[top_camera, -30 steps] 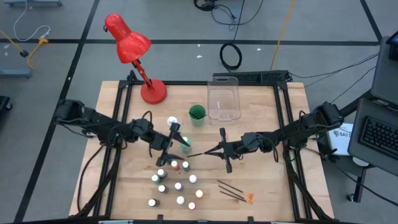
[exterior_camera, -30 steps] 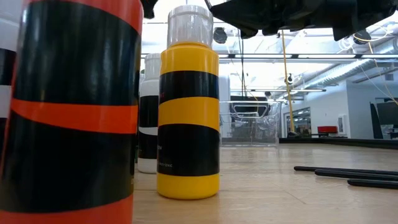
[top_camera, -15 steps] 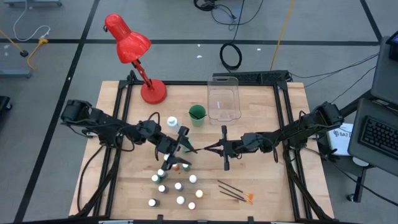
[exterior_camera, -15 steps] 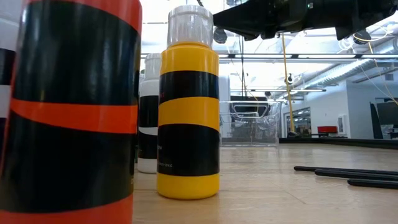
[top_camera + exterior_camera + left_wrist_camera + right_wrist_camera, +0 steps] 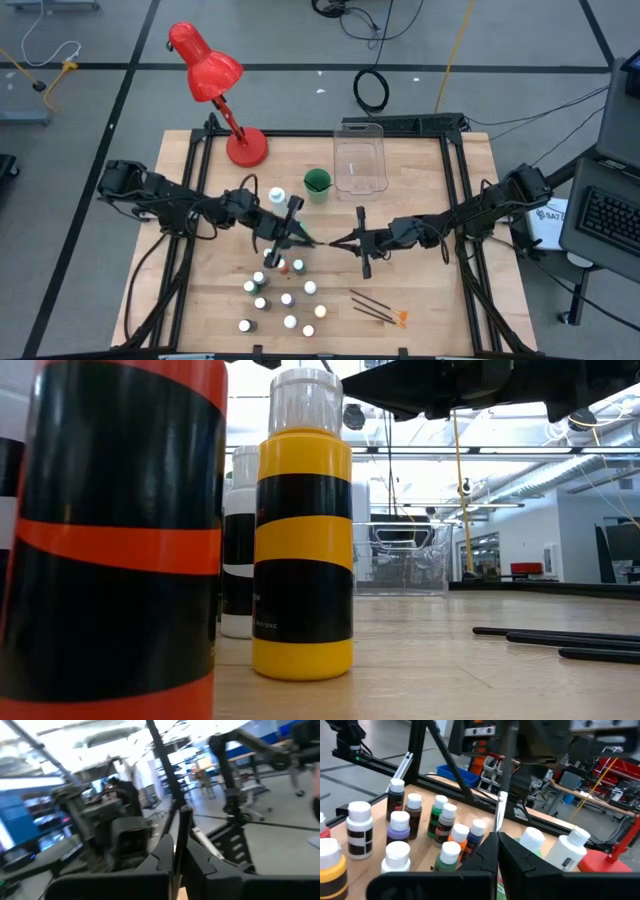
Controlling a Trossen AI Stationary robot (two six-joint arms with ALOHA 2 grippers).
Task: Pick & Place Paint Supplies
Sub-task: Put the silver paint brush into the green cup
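From above, the left claw (image 5: pixel 308 240) and right claw (image 5: pixel 338 242) are meeting tip to tip. The paint bottles (image 5: pixel 285 295) are clustering just below the left claw, and the loose brushes (image 5: pixel 375 307) are lying beside the right one.

At table height, a yellow-banded bottle (image 5: pixel 302 540) is standing under the dark arms.

In the left wrist view, the left claw is pinching fully closed on a thin brush (image 5: pixel 165 780).

In the right wrist view, the right claw is likewise clamping a brush. It is probably the same one, being passed over so it can go towards the green cup beyond both claws.
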